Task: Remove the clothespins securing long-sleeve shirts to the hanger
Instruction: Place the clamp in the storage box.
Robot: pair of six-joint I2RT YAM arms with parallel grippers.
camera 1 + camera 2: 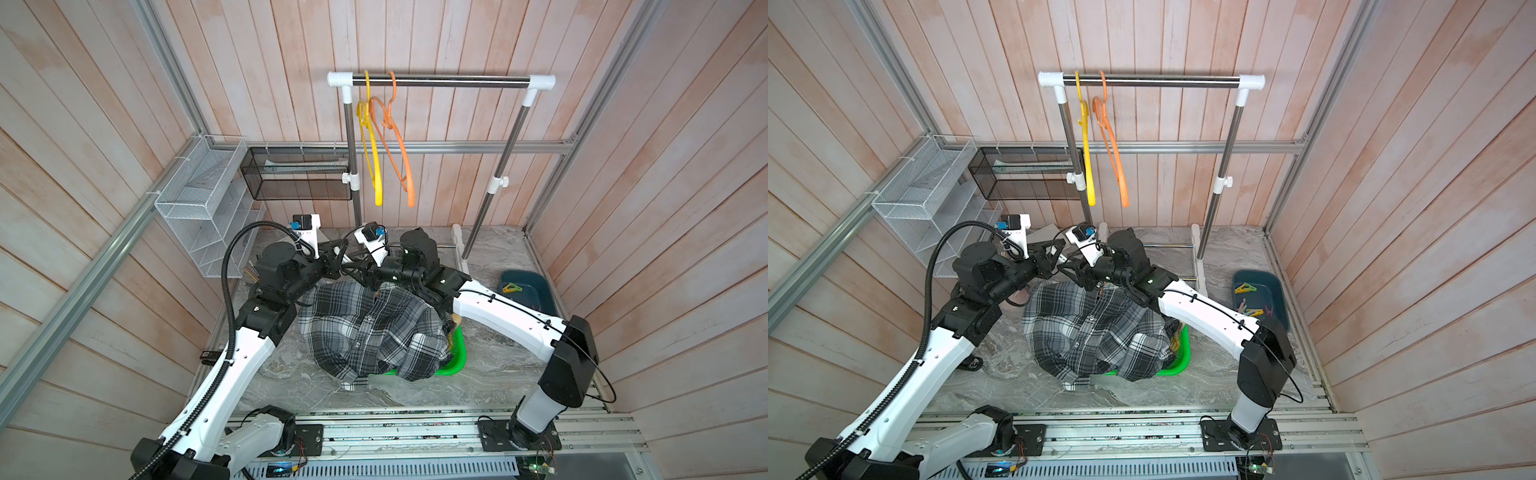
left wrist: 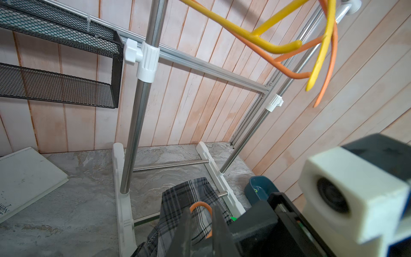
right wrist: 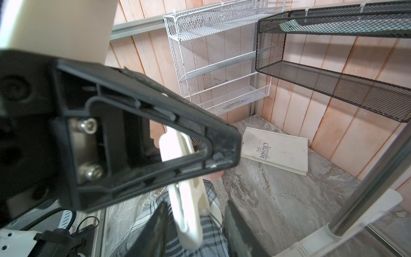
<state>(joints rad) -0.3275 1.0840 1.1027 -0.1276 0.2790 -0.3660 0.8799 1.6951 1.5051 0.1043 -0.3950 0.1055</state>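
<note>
Here, the right pincer (image 3: pixel 196 202), the nearer one, stands part-open astride a pale clothespin (image 3: pixel 188 222), whose long axis runs straight ahead between its fingers (image 3: pixel 238 231), over the grey plaid shirt (image 1: pixel 365 328). The left pincer (image 2: pixel 202 213), nipped narrow on the orange hanger hook (image 2: pixel 200 203), steadies the shirt above the surface (image 1: pixel 478 365).

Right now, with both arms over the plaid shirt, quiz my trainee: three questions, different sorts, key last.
1. True or false: three hangers hang on the rail.
2. The plaid shirt lies over: A) blue tray, B) green basket, C) white rack.
3. Fill in: the left pincer grips a ____ hanger hook.
Key: 1 false, only a yellow hanger and an orange hanger; 2 B; 3 orange.
</note>
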